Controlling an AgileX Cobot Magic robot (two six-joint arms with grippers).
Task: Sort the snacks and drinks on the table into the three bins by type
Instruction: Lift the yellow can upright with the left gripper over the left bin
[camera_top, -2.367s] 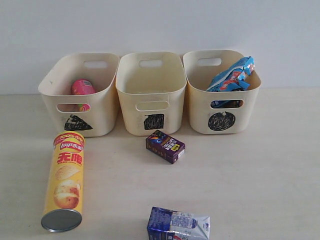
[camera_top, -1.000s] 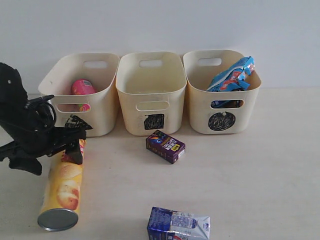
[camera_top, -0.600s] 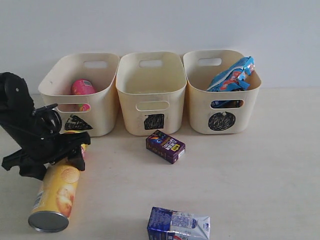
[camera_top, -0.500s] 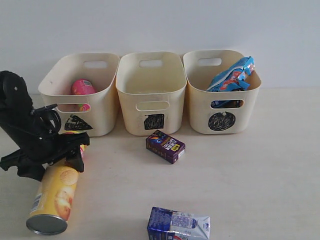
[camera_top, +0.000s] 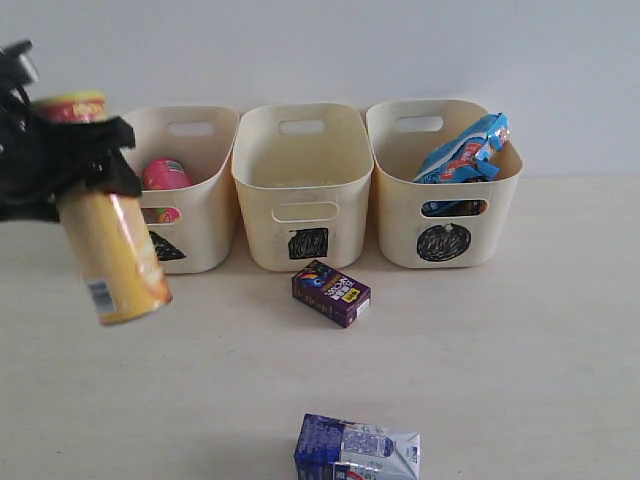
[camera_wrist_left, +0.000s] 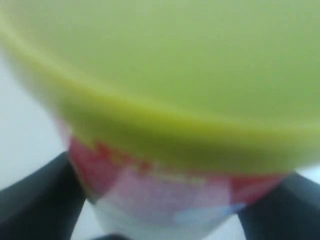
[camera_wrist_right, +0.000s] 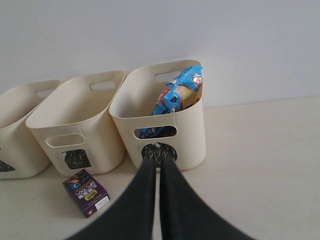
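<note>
My left gripper (camera_top: 72, 165) is shut on the tall yellow Lay's tube (camera_top: 112, 250), which hangs tilted in the air in front of the triangle bin (camera_top: 205, 215). In the left wrist view the tube (camera_wrist_left: 165, 75) fills the picture between two dark fingers (camera_wrist_left: 35, 200). The pink tube (camera_top: 165, 174) stands inside the triangle bin. The square bin (camera_top: 335, 235) shows nothing inside. The blue foil bag (camera_top: 465, 148) sticks out of the circle bin (camera_top: 400, 220). The purple drink box (camera_top: 330, 293) and the blue-and-white carton (camera_top: 357, 451) lie on the table (camera_top: 520, 330). My right gripper (camera_wrist_right: 159, 162) is shut on nothing. The orange bag is out of view.
The three bins stand in a row against a white wall. In the right wrist view the circle bin (camera_wrist_right: 192, 130) with the blue bag (camera_wrist_right: 177, 95) is straight ahead of the fingers, and the purple box (camera_wrist_right: 86, 192) lies off to one side.
My left gripper has lifted the yellow tube off the table and swung it from lying flat to nearly upright, level with the triangle bin's rim. Nothing else has moved.
</note>
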